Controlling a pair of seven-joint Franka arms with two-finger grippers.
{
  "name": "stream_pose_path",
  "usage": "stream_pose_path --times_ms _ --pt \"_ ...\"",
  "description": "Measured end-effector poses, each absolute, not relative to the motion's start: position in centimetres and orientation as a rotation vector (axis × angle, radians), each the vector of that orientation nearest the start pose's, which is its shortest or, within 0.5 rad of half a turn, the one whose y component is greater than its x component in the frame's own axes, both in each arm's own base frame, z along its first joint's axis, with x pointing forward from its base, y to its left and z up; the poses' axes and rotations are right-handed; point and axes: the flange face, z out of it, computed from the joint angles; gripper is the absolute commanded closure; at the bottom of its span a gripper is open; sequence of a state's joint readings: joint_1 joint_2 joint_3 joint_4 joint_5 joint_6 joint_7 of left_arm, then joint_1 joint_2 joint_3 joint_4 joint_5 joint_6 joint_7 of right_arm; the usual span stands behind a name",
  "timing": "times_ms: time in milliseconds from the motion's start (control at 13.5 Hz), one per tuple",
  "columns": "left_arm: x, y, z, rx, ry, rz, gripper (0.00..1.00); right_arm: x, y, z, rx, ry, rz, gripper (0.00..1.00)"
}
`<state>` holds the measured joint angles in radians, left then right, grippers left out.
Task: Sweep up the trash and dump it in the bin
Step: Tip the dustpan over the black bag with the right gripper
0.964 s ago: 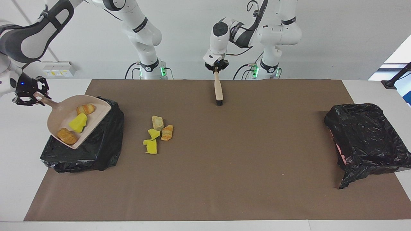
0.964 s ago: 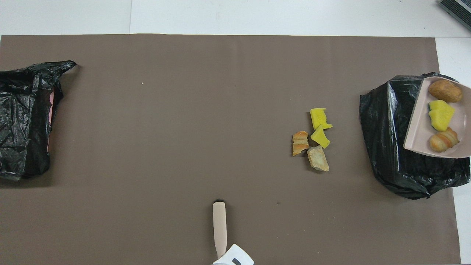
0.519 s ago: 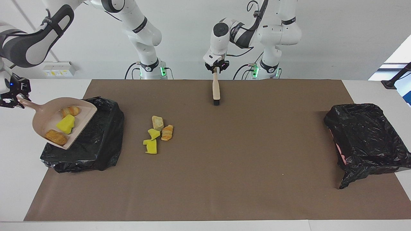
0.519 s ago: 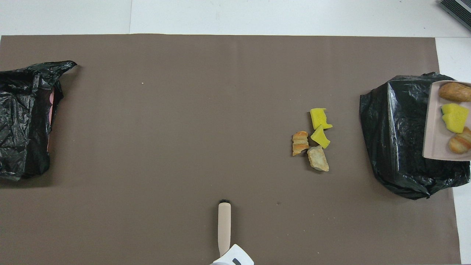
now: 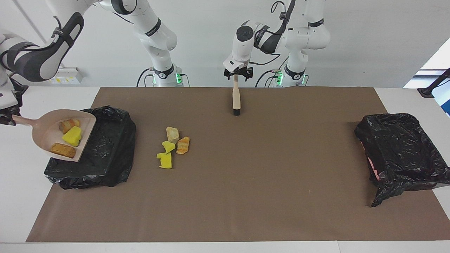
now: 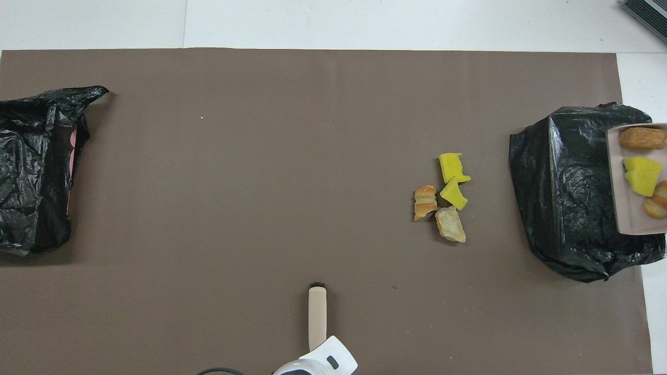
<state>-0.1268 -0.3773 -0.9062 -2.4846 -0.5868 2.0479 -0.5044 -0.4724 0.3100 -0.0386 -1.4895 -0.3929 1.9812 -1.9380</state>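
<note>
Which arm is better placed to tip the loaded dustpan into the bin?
Right. The right gripper holds the dustpan, carrying three scraps, over the black bin. The left gripper is over the brush.

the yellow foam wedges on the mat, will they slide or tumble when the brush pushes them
The yellow foam wedges look light and angular, so they will probably skid or flip, not roll. They touch the bread lumps, so the pile should move together. Being soft foam, they may squash slightly against the brush.

Matt brown paper sheet (image 5: 246, 196) over a smooth white table (image 5: 21, 196), crinkled glossy black plastic bin liners (image 5: 105, 154), smooth beige plastic dustpan (image 5: 45, 135), pale wooden brush handle (image 5: 236, 98), spongy yellow foam scraps (image 5: 165, 160)
</note>
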Motion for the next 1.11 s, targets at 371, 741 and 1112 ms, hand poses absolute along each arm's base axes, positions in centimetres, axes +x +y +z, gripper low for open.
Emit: stream_pose_path --times_ms 371,741,1112 --pt "26.7 -35.9 40.1 -3.163 0.259 0.191 0.0 58.7 -33.8 51.1 -2.335 -2.528 0.689 1.0" --pt "37.3 -30.1 44.7 -3.147 0.203 0.034 0.0 59.5 -32.2 51.7 -2.27 -2.602 0.787 1.0" --pt "46.9 -23.6 49.8 -3.141 0.199 -0.08 0.0 60.5 -29.3 52.7 -2.183 -2.701 0.874 1.0"
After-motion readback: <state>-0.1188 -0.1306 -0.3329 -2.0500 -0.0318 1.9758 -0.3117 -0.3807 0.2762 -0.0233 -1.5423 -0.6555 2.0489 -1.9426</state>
